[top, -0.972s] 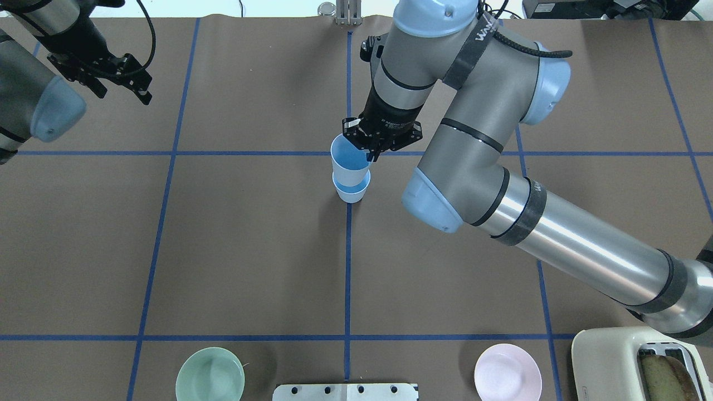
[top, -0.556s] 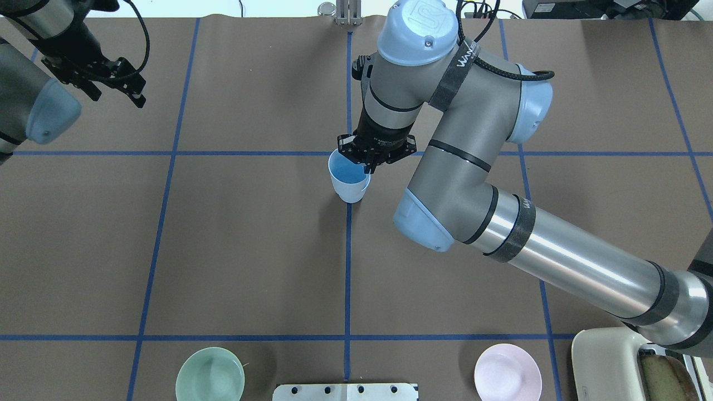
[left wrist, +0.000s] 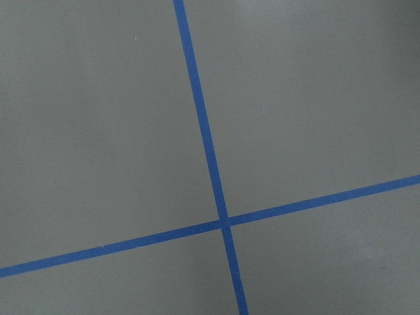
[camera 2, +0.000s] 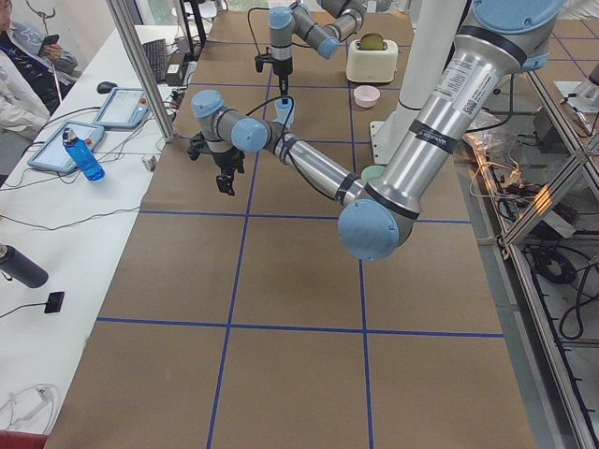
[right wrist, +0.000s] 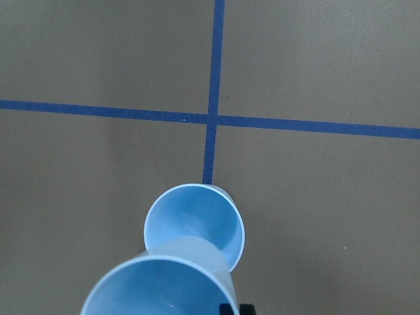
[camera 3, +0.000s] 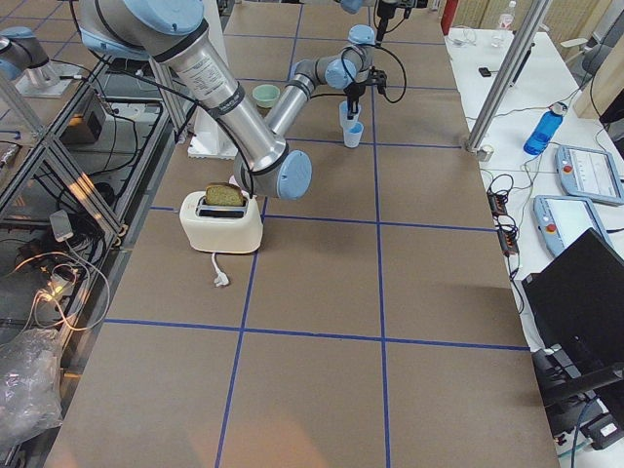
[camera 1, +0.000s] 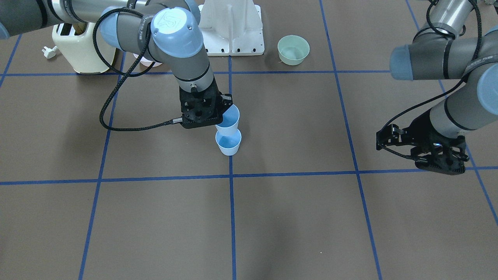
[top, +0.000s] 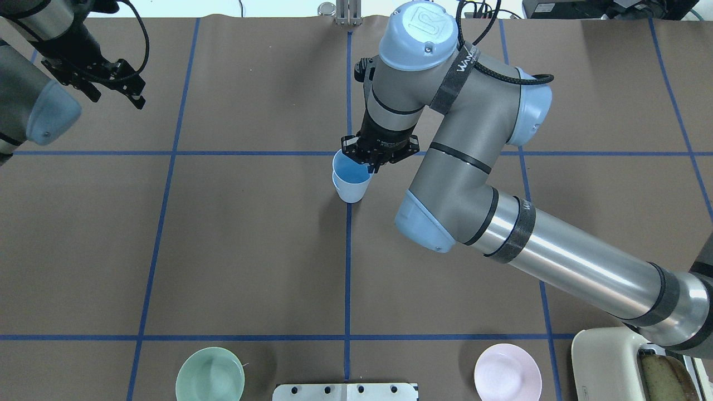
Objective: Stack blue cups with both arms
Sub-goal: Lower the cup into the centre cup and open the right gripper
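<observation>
Overhead and front-facing cameras look down from opposite sides, sharing the cups point(top: 351, 181).

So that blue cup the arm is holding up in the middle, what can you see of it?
The held cup is a small tapered tumbler, plastic-looking, pale blue outside and brighter blue inside, seemingly empty. It is roughly upright, mouth up, pinched at its rim by the right arm's black fingers. It hangs clear of the table, right over a second matching cup standing there, its base at that cup's mouth. Whether the two touch I cannot tell.
</observation>
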`<state>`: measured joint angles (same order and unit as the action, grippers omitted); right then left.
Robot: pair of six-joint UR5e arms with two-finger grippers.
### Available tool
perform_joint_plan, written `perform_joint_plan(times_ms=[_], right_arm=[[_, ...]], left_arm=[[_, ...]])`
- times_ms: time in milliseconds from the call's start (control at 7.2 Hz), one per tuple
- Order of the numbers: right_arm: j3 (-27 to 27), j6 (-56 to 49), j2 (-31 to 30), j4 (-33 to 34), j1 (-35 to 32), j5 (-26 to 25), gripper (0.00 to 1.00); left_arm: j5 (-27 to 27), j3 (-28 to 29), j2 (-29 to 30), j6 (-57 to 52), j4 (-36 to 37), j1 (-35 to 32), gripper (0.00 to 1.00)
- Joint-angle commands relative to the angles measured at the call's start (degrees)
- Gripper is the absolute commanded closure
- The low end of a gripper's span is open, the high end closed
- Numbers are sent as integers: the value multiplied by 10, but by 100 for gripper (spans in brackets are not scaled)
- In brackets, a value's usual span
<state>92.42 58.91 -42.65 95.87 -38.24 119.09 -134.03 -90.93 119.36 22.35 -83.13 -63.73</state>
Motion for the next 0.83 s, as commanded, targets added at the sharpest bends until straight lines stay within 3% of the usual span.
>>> perform_joint_plan(times_ms=[0,278,694], right_arm=[[-8,0,2,-6,0,-13,100],[-33,6,3,-47,0,-17,100],[-33,3,2,-48,0,-16,100]], left_arm=[[-1,1,0,1,0,1,3],[-1,1,-1,1,0,1,3],[-2,3,-1,0,-1,2,3]])
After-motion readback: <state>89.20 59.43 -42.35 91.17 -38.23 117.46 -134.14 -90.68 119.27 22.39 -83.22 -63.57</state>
